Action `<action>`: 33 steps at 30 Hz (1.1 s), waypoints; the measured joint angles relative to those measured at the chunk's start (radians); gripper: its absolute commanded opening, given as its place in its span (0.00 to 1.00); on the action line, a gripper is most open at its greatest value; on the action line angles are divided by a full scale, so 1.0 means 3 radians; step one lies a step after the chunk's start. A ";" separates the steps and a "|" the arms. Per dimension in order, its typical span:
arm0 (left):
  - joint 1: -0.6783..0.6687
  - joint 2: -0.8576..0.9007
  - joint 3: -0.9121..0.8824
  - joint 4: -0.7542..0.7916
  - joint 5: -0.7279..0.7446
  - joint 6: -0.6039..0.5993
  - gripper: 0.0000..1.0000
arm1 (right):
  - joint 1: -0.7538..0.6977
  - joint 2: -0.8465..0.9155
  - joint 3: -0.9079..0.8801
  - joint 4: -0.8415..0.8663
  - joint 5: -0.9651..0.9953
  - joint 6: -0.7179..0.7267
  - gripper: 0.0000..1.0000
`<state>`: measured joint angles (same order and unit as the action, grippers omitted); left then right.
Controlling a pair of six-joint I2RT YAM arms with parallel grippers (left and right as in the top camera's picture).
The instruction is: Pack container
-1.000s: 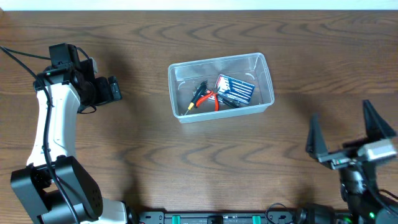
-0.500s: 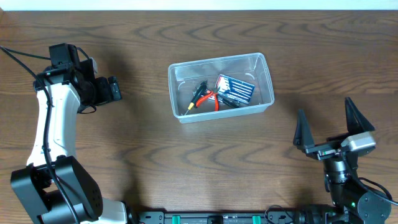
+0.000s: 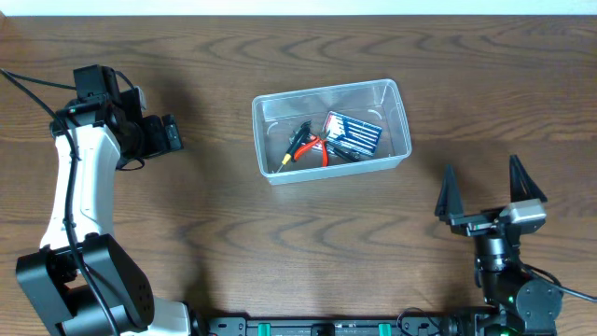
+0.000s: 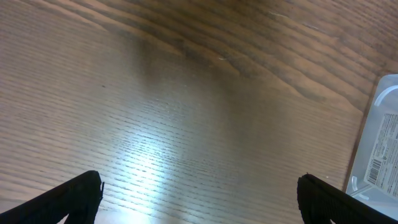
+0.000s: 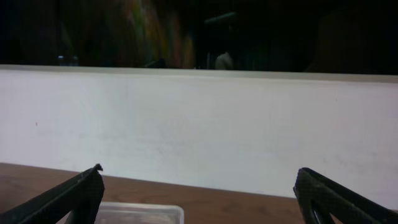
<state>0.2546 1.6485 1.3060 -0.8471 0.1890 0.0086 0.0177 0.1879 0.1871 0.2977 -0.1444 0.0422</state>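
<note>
The clear plastic container (image 3: 395, 117) is sitting on the wooden table (image 3: 187, 233), slightly right of centre and toward the far edge. It is lying with its long side running left to right, at a slight tilt. Inside it, red-handled pliers (image 3: 314, 147) are lying near the middle. A black tool with a yellow tip (image 3: 293, 146) is lying just left of them. A dark blue packet with white print (image 3: 354, 133) is resting to their right.

The left gripper (image 3: 171, 133) is positioned well left of the container, level with it, at the end of the white arm (image 3: 79, 187). In the left wrist view its fingertips (image 4: 74, 196) are showing at the two bottom corners, so the jaws are standing wide apart with only bare table between them. One corner of the container (image 4: 382, 143) is showing at the right edge of that view.

The right gripper (image 3: 482, 191) is positioned near the front right of the table, well apart from the container. Its jaws are standing fully apart and holding nothing. Its fingers (image 3: 446, 193) are pointing toward the far edge. In the right wrist view the container rim (image 5: 140, 211) is appearing low between the fingertips (image 5: 78, 193).
</note>
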 measured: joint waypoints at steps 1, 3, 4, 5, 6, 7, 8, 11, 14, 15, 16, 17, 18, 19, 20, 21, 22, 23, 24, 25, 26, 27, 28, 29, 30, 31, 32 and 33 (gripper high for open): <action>0.0000 0.0000 0.0000 0.0000 0.0000 0.0000 0.98 | 0.0000 -0.0031 -0.0029 0.0001 0.0001 0.0000 0.99; 0.0000 0.0000 0.0000 0.0000 -0.0001 0.0000 0.98 | 0.0000 -0.0094 -0.0089 0.0006 0.0008 0.0000 0.99; 0.0000 0.0000 0.0000 0.0000 0.0000 0.0000 0.98 | 0.0000 -0.0120 -0.0116 0.0009 0.0010 0.0000 0.99; 0.0000 0.0000 0.0000 -0.0001 0.0000 0.0000 0.98 | 0.0000 -0.0146 -0.0141 0.0008 0.0011 0.0000 0.99; 0.0000 0.0000 0.0000 0.0000 0.0000 0.0000 0.98 | 0.0000 -0.0161 -0.0156 0.0008 0.0011 0.0000 0.99; 0.0000 0.0000 0.0000 0.0000 0.0000 0.0000 0.98 | 0.0000 -0.0183 -0.0173 0.0008 0.0011 0.0000 0.99; 0.0000 0.0000 0.0000 0.0000 0.0000 0.0000 0.98 | 0.0000 -0.0203 -0.0187 0.0008 0.0011 0.0000 0.99; 0.0000 0.0000 0.0000 0.0000 0.0000 0.0000 0.98 | -0.0001 -0.0267 -0.0230 0.0010 0.0013 0.0000 0.99; 0.0000 0.0000 0.0000 0.0000 0.0000 0.0000 0.98 | -0.0001 -0.0312 -0.0284 0.0011 0.0013 0.0000 0.99; 0.0000 0.0000 0.0000 -0.0001 0.0000 0.0000 0.98 | -0.0001 -0.0331 -0.0309 0.0011 0.0013 0.0000 0.99; 0.0000 0.0000 0.0000 0.0000 0.0000 0.0000 0.98 | -0.0001 -0.0351 -0.0336 0.0010 0.0013 0.0000 0.99; 0.0000 0.0000 0.0000 -0.0001 0.0000 0.0000 0.98 | -0.0001 -0.0373 -0.0364 0.0010 0.0013 0.0000 0.99; 0.0000 0.0000 0.0000 0.0000 0.0000 0.0000 0.98 | -0.0001 -0.0394 -0.0388 0.0009 0.0013 0.0000 0.99; 0.0000 0.0000 0.0000 0.0000 0.0000 0.0000 0.98 | -0.0001 -0.0418 -0.0411 0.0006 0.0013 0.0000 0.99; 0.0000 0.0000 0.0000 0.0000 0.0000 0.0000 0.98 | -0.0001 -0.0440 -0.0425 0.0006 0.0014 0.0000 0.99; 0.0000 0.0000 0.0000 0.0000 -0.0001 0.0000 0.98 | -0.0001 -0.0463 -0.0435 0.0006 0.0013 0.0000 0.99; 0.0000 0.0000 0.0000 -0.0001 0.0000 0.0000 0.98 | -0.0001 -0.0484 -0.0440 0.0008 0.0014 -0.0001 0.99; 0.0000 0.0000 0.0000 0.0000 0.0000 0.0000 0.98 | -0.0001 -0.0496 -0.0440 0.0009 0.0014 -0.0001 0.99; 0.0000 0.0000 0.0000 0.0000 0.0000 0.0000 0.98 | -0.0001 -0.0505 -0.0440 0.0009 0.0014 -0.0001 0.99; 0.0000 0.0000 0.0000 -0.0001 0.0000 0.0000 0.98 | -0.0001 -0.0512 -0.0441 0.0009 0.0013 -0.0001 0.99; 0.0000 0.0000 0.0000 0.0000 0.0000 0.0000 0.98 | -0.0001 -0.0515 -0.0441 0.0010 0.0013 -0.0001 0.99; 0.0000 0.0000 0.0000 0.0000 0.0000 0.0000 0.98 | -0.0001 -0.0516 -0.0441 0.0009 0.0014 -0.0001 0.99; 0.0000 0.0000 0.0000 0.0000 0.0000 0.0000 0.98 | -0.0001 -0.0523 -0.0445 0.0010 0.0014 0.0000 0.99; 0.0000 0.0000 0.0000 0.0000 0.0000 0.0000 0.98 | -0.0001 -0.0533 -0.0456 0.0013 0.0014 -0.0001 0.99; 0.0000 0.0000 0.0000 0.0000 0.0000 0.0000 0.98 | -0.0001 -0.0546 -0.0473 0.0017 0.0014 -0.0001 0.99; 0.0000 0.0000 0.0000 0.0000 0.0000 0.0000 0.98 | -0.0001 -0.0561 -0.0498 0.0024 0.0014 -0.0001 0.99; 0.0000 0.0000 0.0000 0.0000 0.0000 0.0000 0.98 | -0.0001 -0.0571 -0.0526 0.0036 0.0014 -0.0001 0.99; 0.0000 0.0000 0.0000 -0.0001 0.0000 0.0000 0.98 | -0.0001 -0.0576 -0.0551 0.0029 0.0013 -0.0001 0.99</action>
<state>0.2546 1.6485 1.3060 -0.8474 0.1890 0.0086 0.0174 0.0151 0.0219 0.3065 -0.1406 0.0418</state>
